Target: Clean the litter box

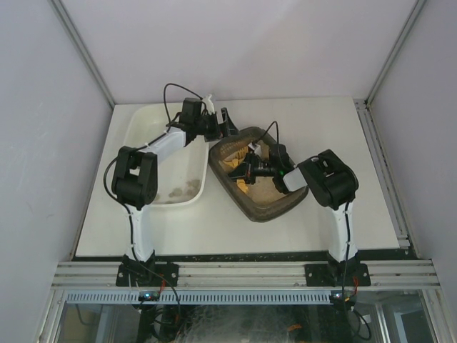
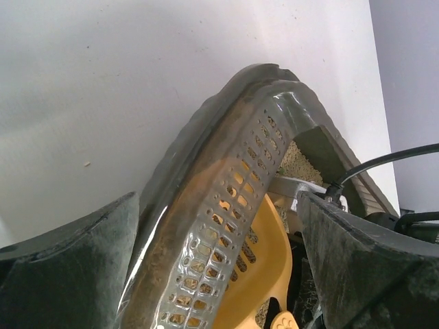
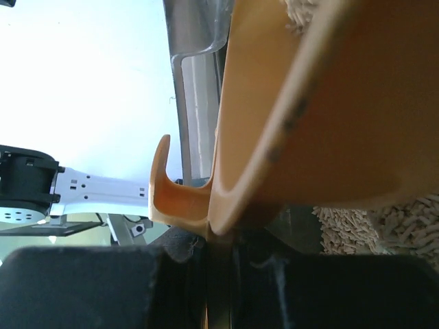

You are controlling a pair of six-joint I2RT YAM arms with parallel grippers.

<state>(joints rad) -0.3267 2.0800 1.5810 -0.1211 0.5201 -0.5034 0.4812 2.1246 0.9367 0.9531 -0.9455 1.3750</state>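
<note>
I see the dark brown-grey rounded plastic litter box (image 1: pixel 265 209) on the smooth white desk (image 1: pixel 321 221), just beside the white rectangular tub (image 1: pixel 146 136). Full of litter, it is probably heavy but stiff, and its thick rim is the hold. My left hand (image 1: pixel 227 127) gapes astride the far rim, apparently not touching. My right hand (image 1: pixel 258 170) clenches the orange plastic scoop (image 3: pixel 309 116). Pale walls (image 1: pixel 43 107) crowd close.

yellow scoop (image 3: pixel 309 110): blurred, cut off top and right | litter box (image 1: pixel 265 211): middle hidden under right gripper (image 1: pixel 246 171) | white tub (image 1: pixel 146 125): partly behind left arm (image 1: pixel 161 146)
</note>
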